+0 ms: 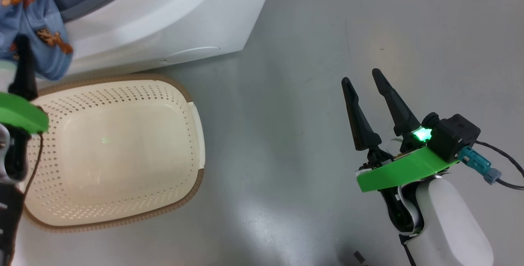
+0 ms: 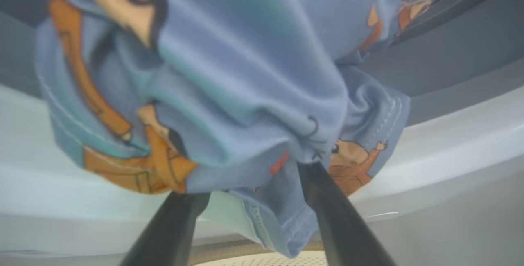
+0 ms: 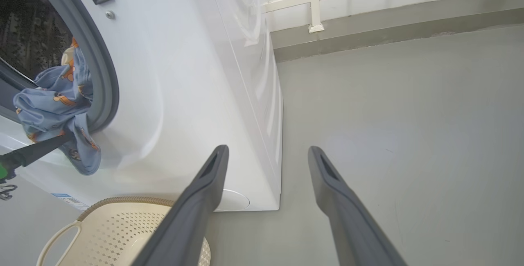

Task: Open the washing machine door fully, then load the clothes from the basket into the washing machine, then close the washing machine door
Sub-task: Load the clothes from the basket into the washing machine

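Across the right of my head view, floor [image 1: 307, 94]: smooth grey and glossy, with everything else I see standing on or above it.
Washing machine [image 1: 163, 20]: white front-loader at the upper left of my head view. From my right wrist camera its mouth is uncovered, with a grey gasket [image 3: 104, 73] ringing the dark drum [image 3: 28, 24].
Basket [image 1: 196, 135]: cream, perforated and brown-rimmed, on the floor just in front of the machine's base. Its bare bottom faces my head camera.
Clothes [image 1: 37, 16]: light blue fabric with orange fox prints, bunched at the lower lip of the mouth. Part lies inside the drum and part hangs out over the gasket and down the white front, above the basket's far edge.
Right gripper [image 1: 361, 75]: over bare floor, well apart from machine and basket. Its two dark fingers are spread wide with nothing between them.
Left gripper [image 2: 254, 181]: up against the hanging fabric. Its fingers [image 2: 339, 217] stand wide apart, tips hidden behind the cloth, which drapes over and between them. I see no pinch on the fabric.
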### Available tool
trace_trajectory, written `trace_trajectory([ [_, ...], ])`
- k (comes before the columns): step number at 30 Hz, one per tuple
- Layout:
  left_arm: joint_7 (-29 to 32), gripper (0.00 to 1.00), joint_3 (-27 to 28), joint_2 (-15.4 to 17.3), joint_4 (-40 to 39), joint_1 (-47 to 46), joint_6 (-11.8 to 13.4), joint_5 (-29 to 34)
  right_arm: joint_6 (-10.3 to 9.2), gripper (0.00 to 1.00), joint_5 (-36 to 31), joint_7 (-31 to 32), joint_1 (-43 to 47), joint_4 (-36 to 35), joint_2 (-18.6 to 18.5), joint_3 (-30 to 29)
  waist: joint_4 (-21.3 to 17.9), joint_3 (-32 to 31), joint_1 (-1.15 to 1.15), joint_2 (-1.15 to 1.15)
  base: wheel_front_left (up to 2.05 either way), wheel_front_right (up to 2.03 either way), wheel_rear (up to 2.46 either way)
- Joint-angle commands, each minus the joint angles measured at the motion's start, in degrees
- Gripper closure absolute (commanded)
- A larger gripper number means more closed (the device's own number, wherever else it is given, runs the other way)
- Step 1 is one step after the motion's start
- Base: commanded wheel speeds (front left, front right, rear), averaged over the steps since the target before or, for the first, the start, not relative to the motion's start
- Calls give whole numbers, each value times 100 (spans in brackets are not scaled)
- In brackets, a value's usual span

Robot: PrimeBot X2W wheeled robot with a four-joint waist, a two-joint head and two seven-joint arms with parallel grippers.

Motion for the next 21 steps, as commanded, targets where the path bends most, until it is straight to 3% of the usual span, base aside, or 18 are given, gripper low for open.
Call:
trace_trajectory([
  [1,-35,55,209,225,-49,-191,-14,43,52,0,-53,-27,-12,-124,55,131,-5,-2,0,0,0,0,0],
  [2,-35,100,204,204,-40,-219,-14,46,52,0,-50,-27,-14,-119,56,138,-8,-5,0,0,0,0,0],
  [10,-35,100,211,160,-92,-103,-14,62,52,0,-8,-27,37,-109,60,114,-42,-98,0,0,0,0,0],
  [16,-35,100,609,90,-837,121,-14,226,52,0,79,-27,110,-120,62,63,36,-146,0,0,0,0,0],
  [21,-35,100,593,60,-1205,-31,-14,419,52,0,119,-27,95,-94,62,130,106,-137,0,0,0,0,0],
])
